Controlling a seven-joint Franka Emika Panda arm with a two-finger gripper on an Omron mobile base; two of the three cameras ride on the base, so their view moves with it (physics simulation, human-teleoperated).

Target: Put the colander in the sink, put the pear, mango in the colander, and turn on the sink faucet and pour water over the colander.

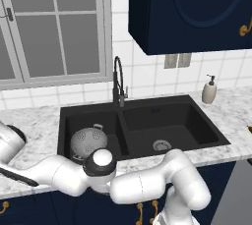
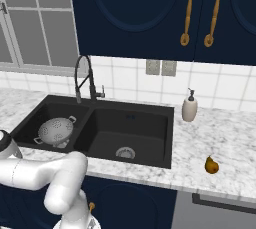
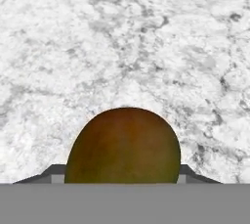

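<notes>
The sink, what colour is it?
The sink is matte black, with a round silvery drain in its basin. It shows best in the right base view.

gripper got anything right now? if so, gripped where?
A brown-green fruit, probably the mango, sits between the fingertips over the marble counter, one at each flank. Whether they clamp it yet cannot be told.

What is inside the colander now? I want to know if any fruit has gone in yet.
The colander sits in the sink's left basin with no fruit visible inside, just perforated metal. The pear lies on the counter.
</notes>
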